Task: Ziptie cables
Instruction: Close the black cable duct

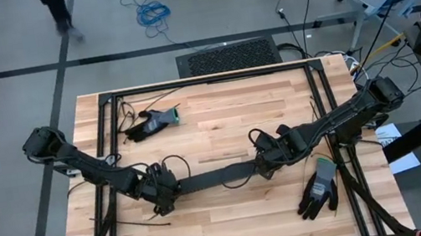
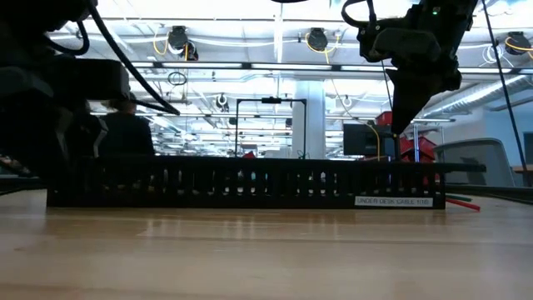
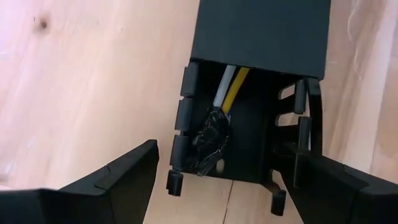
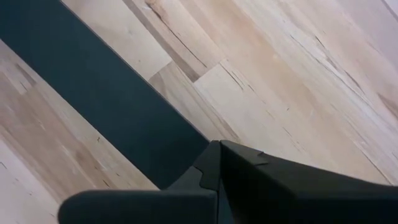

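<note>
A long black cable tray lies across the middle of the wooden table. The cables, white and yellow wires ending in a dark wrapped lump, lie inside the tray's open left end, mostly hidden under its lid. My left gripper is open at that end, with one finger on each side of the tray's slotted walls. My right gripper is shut and points down a little above the tray's right end.
One black glove lies at the far left of the table, another at the near right. Thin black strips lie by the left arm. Black frame rails border the table. A person stands in the room behind.
</note>
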`<move>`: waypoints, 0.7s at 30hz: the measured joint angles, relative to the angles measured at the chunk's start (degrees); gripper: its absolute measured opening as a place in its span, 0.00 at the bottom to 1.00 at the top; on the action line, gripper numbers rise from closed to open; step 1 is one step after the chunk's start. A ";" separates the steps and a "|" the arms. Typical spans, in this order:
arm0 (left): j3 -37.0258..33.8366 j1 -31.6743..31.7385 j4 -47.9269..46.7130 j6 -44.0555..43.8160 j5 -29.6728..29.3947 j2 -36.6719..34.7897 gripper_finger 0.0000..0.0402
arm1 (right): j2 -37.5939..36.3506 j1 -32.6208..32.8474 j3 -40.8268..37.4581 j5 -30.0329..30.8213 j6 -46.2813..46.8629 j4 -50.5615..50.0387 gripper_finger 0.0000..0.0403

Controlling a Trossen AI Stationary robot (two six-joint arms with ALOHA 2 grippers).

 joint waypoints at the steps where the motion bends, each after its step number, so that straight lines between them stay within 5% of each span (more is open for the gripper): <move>1: -0.03 0.03 0.35 0.23 -0.18 0.00 0.80 | 0.00 0.01 0.00 0.00 0.08 0.02 0.00; 9: -0.04 1.78 5.98 6.34 -0.15 0.02 0.80 | 0.00 0.00 0.00 -0.01 0.26 0.16 0.00; 21: -4.57 4.14 18.12 3.93 0.81 0.02 0.80 | 0.00 0.00 0.00 -1.46 0.31 0.45 0.00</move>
